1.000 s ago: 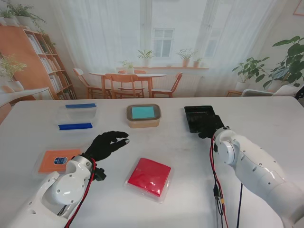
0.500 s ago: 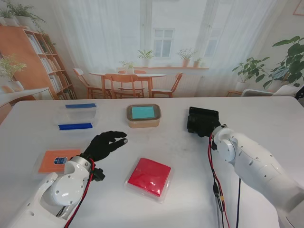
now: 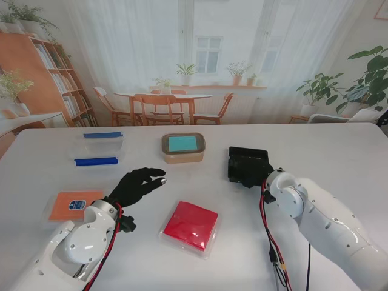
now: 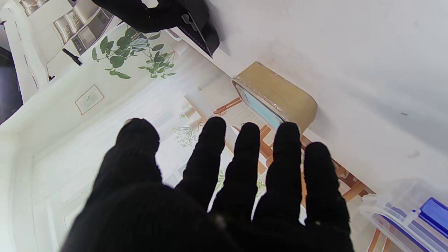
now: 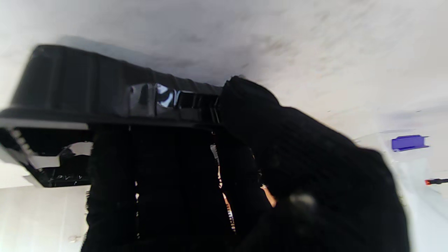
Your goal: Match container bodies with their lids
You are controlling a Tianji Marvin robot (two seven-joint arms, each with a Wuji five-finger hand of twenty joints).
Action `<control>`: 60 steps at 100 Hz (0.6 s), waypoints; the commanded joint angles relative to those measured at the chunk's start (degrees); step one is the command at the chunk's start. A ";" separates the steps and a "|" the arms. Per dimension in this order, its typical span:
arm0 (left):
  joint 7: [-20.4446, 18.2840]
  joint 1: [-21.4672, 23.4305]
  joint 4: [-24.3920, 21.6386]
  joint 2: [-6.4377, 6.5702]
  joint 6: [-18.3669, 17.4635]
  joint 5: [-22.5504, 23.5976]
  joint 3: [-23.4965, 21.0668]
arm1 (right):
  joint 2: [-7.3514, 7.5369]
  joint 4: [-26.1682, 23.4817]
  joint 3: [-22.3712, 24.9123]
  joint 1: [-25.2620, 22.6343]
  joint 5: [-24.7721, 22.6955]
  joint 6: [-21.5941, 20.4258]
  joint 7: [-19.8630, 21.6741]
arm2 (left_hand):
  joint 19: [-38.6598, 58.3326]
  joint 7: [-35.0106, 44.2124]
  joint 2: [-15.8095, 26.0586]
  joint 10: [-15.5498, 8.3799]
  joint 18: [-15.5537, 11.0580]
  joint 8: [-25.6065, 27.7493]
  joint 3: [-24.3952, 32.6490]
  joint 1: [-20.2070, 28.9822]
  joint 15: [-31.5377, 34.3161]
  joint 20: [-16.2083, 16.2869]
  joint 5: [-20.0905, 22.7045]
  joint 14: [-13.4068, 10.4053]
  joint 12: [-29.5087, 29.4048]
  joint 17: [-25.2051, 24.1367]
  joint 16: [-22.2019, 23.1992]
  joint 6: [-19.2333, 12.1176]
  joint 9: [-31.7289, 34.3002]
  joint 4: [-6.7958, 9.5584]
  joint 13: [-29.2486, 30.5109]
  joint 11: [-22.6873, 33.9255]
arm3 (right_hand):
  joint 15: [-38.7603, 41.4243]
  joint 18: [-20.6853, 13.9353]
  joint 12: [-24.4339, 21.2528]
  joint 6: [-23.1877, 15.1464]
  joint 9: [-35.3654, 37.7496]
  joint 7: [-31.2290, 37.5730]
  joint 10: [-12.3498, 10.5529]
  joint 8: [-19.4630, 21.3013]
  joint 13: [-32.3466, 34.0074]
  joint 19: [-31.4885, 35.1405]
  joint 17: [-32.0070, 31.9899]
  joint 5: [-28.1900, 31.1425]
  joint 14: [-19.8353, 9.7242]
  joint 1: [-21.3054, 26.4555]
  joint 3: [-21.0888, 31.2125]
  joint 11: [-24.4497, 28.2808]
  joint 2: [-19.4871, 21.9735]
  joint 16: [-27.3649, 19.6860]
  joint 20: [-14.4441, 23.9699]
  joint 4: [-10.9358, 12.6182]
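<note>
Here, right hand point(image 3: 262, 171) closed around the near edge of the black rectangular plastic container body point(image 3: 245, 163), fingers inside and thumb on the outer wall, tray right of centre on the white surface point(image 3: 200, 182). Left hand point(image 3: 136, 185) holding nothing, fingers spread, hovering between the orange flat lid point(image 3: 71, 204) and the red square lid point(image 3: 190, 225). Farther off, the tan box with teal lid point(image 3: 183, 147) and the clear tub with blue clips point(image 3: 97, 148).
</note>
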 commanded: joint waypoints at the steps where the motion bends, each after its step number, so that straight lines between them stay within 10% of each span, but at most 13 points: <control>1: -0.16 1.02 -0.72 -0.15 -0.53 -0.04 0.09 | -0.08 -1.10 -0.13 -1.39 0.06 -0.77 1.01 | -0.75 -0.36 0.10 -1.82 -1.90 0.39 -0.73 1.19 -1.33 -0.30 -0.61 -1.54 -0.54 -1.23 -0.10 -1.44 -0.59 0.59 -1.51 -0.49 | -0.03 0.00 -0.13 -0.39 2.12 0.33 3.36 -0.40 1.53 0.69 0.51 3.25 0.21 3.19 1.88 -0.09 -1.39 -0.67 0.02 -1.58; 60: 0.82 4.96 -3.88 -0.08 -2.10 1.22 -1.64 | -0.36 -7.92 -0.10 -4.05 1.85 -3.23 2.68 | -0.70 -0.41 0.00 -1.77 -1.89 0.39 -0.71 1.18 -1.43 -0.26 -0.48 -1.48 -0.56 -1.09 -0.14 -1.43 -0.36 0.56 -1.36 -0.55 | -0.15 -0.02 0.32 -0.54 2.44 -0.07 3.21 0.09 1.56 0.35 0.55 3.41 0.23 3.24 1.86 -1.01 -1.50 -1.06 0.19 -1.50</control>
